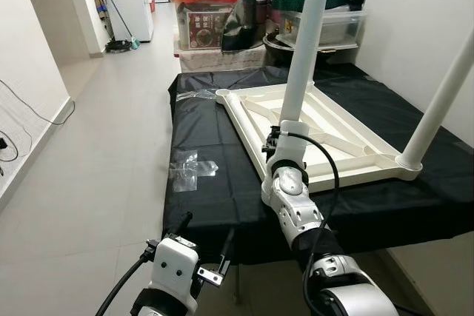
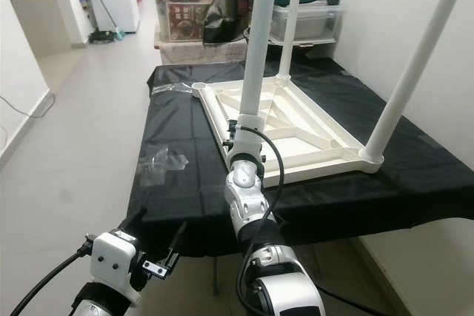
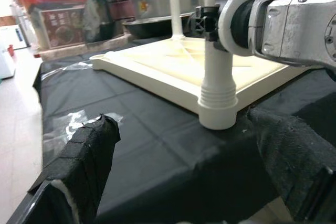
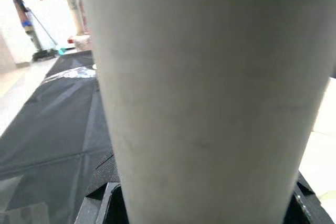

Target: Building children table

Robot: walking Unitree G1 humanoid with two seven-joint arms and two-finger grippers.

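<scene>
Tabletop (image 1: 326,127) lies inverted; right gripper (image 1: 275,140) jaws clamp near leg (image 1: 305,46), left gripper (image 1: 204,246) jaws apart.

A lived-in home is indicated, most likely a corridor or spare room used for storage. A low surface draped in a black plastic sheet (image 1: 222,205) serves as the landmark. Behind it, clear plastic storage boxes (image 1: 326,26) with coloured lids are stacked against the white wall, and an orange-lidded box (image 1: 204,20) holding household goods is seen beside them. Beyond the sheet's far left corner, a white chest-style appliance (image 1: 133,9) and a long-handled broom (image 1: 111,12) are set by the wall. Pale floor tiles (image 1: 96,146) are laid to the left of the sheet, with a loose cable (image 1: 29,109) trailing along the skirting.
</scene>
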